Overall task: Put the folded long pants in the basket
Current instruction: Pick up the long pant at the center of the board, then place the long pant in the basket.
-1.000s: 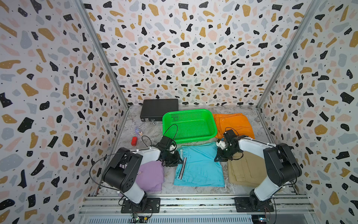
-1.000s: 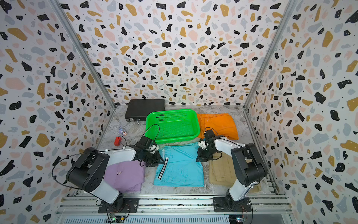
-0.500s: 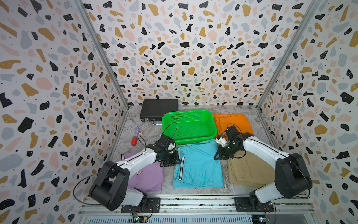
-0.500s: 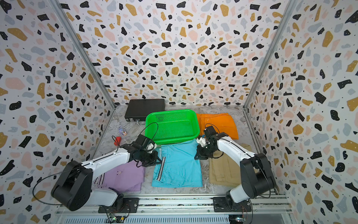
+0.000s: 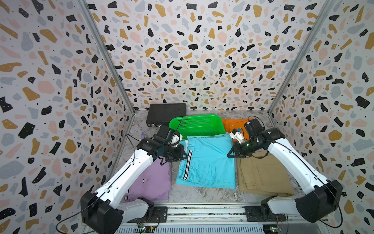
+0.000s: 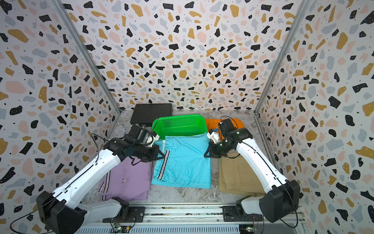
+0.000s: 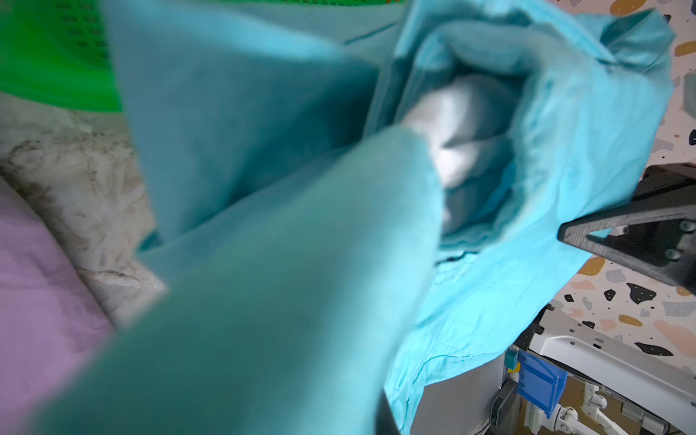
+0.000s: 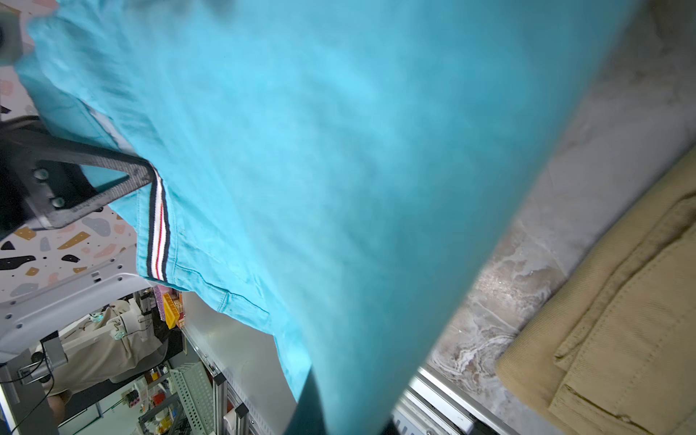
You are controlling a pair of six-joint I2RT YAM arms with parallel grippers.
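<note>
The cyan folded long pants with a black-white stripe hang stretched between my two grippers, above the table just in front of the green basket. My left gripper is shut on their striped left edge and my right gripper on their right edge. Their far edge reaches the basket's front rim. Cyan cloth fills the left wrist view and hides my own jaws; the same cloth does so in the right wrist view. The lilac pants, khaki pants and orange pants lie flat on the table.
A flat black case lies behind the basket's left end, against the back wall. Patterned walls close the table in on three sides. A metal rail with both arm bases runs along the front edge.
Both arms have risen almost straight up, lifting the cyan pants off the table. The other pants have not moved.
</note>
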